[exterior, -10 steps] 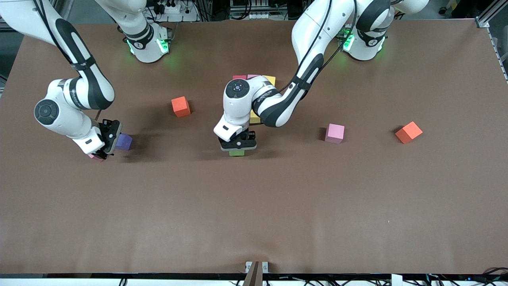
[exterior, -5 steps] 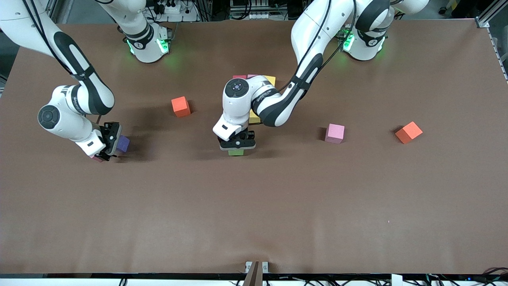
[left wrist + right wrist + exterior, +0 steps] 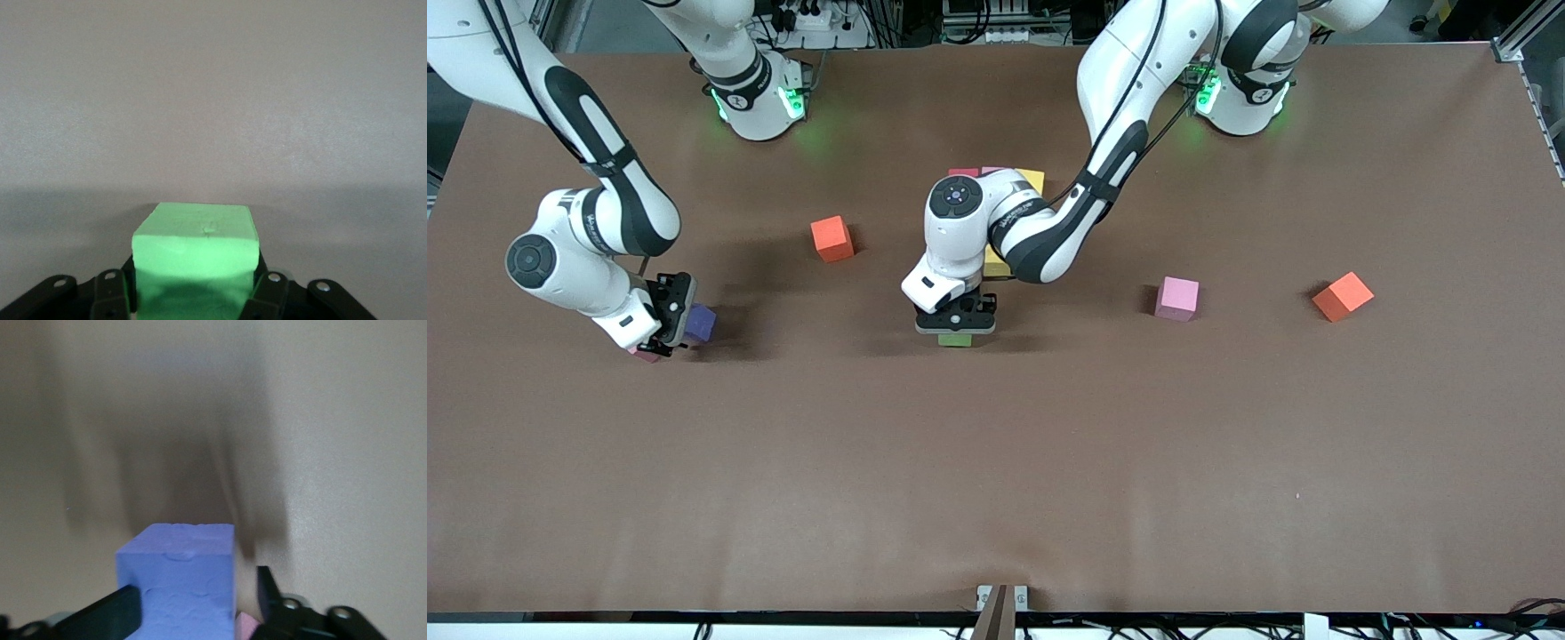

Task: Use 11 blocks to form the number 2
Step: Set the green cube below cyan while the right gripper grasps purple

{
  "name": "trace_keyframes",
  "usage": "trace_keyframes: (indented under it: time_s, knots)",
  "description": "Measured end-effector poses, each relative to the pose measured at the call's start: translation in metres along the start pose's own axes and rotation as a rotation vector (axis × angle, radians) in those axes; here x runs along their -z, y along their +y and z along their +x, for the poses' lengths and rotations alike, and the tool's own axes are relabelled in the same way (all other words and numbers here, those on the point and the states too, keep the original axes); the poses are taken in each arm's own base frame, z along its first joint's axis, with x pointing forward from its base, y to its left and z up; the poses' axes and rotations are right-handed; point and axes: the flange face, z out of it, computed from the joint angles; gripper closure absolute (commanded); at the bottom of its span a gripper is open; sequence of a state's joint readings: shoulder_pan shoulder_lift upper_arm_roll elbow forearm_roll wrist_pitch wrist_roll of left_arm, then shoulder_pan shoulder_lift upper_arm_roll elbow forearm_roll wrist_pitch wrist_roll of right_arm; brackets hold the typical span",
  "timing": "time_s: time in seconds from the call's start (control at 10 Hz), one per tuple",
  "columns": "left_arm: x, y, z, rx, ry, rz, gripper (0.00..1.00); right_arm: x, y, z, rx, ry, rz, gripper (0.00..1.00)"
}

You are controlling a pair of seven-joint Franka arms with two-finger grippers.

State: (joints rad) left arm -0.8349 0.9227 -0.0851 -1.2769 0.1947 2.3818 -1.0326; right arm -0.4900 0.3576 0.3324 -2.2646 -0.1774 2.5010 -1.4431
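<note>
Matte foam cubes (image 3: pixel 1176 298), square-edged

Brown matte bench (image 3: pixel 1049 462). Green foam cube (image 3: pixel 196 248), purple foam cube (image 3: pixel 180 577), pink foam cube (image 3: pixel 1177 298), two orange cubes (image 3: pixel 831 238) (image 3: pixel 1343 296). Yellow cube (image 3: pixel 1034 179) mid-bench. Arms white and black.

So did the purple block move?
Yes. The purple block slid a little toward the right arm's end, away from the orange block.
</note>
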Motion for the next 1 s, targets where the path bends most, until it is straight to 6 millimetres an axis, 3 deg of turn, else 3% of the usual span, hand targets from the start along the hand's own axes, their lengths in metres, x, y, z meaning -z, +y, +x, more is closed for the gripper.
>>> trace_keyframes:
  time_s: [0.5,0.7,0.8,0.9,1.0]
  knots:
    - [-0.006,0.008,-0.015,-0.026,-0.011,0.003,1.0,0.017,-0.003,0.009,-0.003,-0.021,0.015,0.61]
    - [-0.01,0.007,-0.017,-0.028,-0.015,0.007,1.0,0.043,-0.004,0.041,-0.027,-0.045,-0.002,0.61]
    - [-0.01,0.007,-0.017,-0.028,-0.015,0.007,0.23,0.057,-0.005,0.064,-0.039,-0.049,-0.028,0.61]
    - [-0.011,0.008,-0.018,-0.029,-0.016,0.007,0.0,0.069,-0.006,0.083,-0.052,-0.052,-0.048,0.6]
    - [-0.011,0.009,-0.021,-0.033,-0.017,0.007,0.0,0.075,-0.007,0.094,-0.055,-0.052,-0.059,0.42]
